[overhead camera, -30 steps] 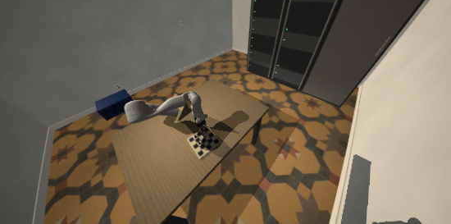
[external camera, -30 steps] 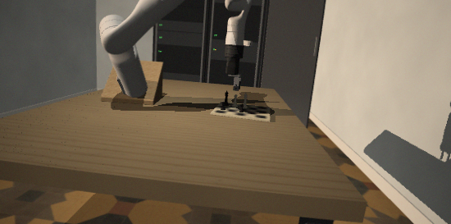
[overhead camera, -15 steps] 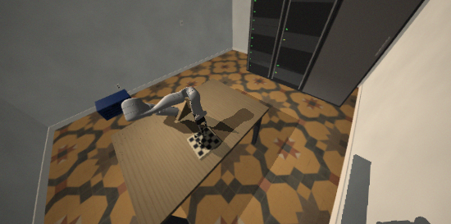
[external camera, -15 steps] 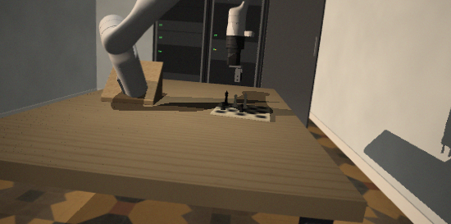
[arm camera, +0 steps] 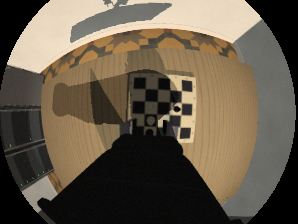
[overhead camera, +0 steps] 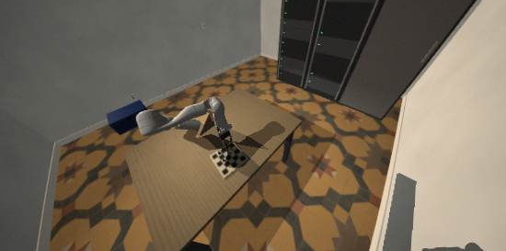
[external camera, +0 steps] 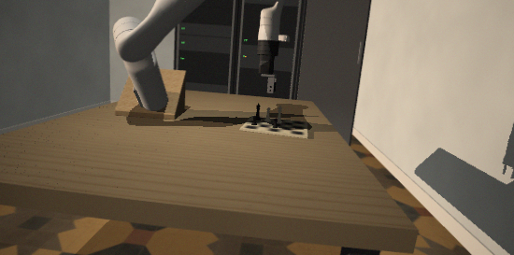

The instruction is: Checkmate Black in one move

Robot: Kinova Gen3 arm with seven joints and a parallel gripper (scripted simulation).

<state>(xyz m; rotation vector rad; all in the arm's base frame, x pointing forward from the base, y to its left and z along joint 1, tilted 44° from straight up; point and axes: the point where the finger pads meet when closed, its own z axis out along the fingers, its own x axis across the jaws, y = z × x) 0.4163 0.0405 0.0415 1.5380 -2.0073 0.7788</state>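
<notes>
The checkered board [overhead camera: 225, 176] [external camera: 304, 134] [arm camera: 194, 97] lies on the table, partly in shadow. In the exterior view a tall black piece [external camera: 258, 112] stands toward the board's left, with a short dark piece [external camera: 254, 122] near it. Two lighter grey pieces, one [external camera: 268, 114] near the middle and a taller one [external camera: 279, 114] to its right, stand upright. Another short dark piece [external camera: 275, 124] is in front. My gripper [external camera: 271, 92] [arm camera: 149, 124] is open and empty, above the pieces. The wrist view shows a round grey-topped piece [arm camera: 151, 120] below, between the fingers' lines. Square labels are unreadable.
A wooden wedge [external camera: 179, 92] stands by the arm's base. Server racks [overhead camera: 317, 26] [external camera: 210, 40] stand beyond the table [overhead camera: 170, 182] [external camera: 187, 162]. A blue box [overhead camera: 125, 118] is on the floor. The arm's shadow falls over part of the board.
</notes>
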